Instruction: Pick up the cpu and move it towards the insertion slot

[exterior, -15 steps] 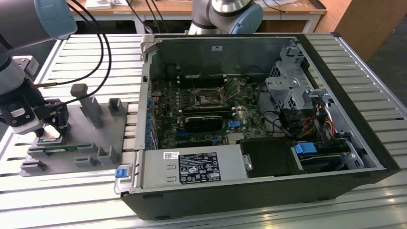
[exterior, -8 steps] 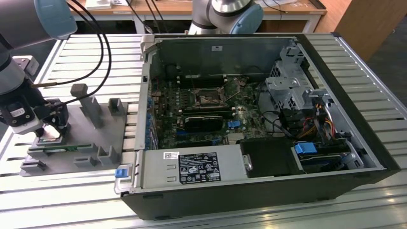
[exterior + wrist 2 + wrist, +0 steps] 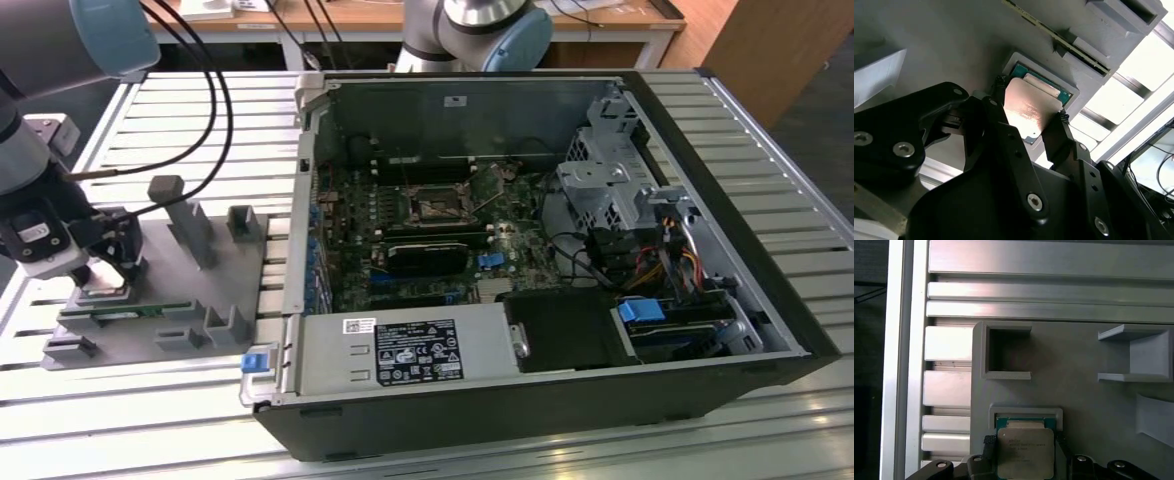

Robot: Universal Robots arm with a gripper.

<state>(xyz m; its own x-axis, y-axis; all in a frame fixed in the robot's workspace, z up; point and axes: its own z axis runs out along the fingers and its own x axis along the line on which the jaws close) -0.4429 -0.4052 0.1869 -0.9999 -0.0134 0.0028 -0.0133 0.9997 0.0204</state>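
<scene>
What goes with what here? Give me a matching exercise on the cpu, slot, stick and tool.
1 cpu
2 slot
3 stick
4 tool

a inside the open case
b low over the gray holder, at the exterior view's left
c pinched between two black fingers
d lying on the holder, untouched

Pairs: 1-c, 2-a, 3-d, 4-b

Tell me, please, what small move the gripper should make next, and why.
Probably a short straight lift. In both wrist views the gripper clamps opposite edges of the cpu, which sits in or barely above the recess of its grey holder. Rising first should clear the recess walls before travelling to the insertion slot, toward the exterior view's right.
</scene>
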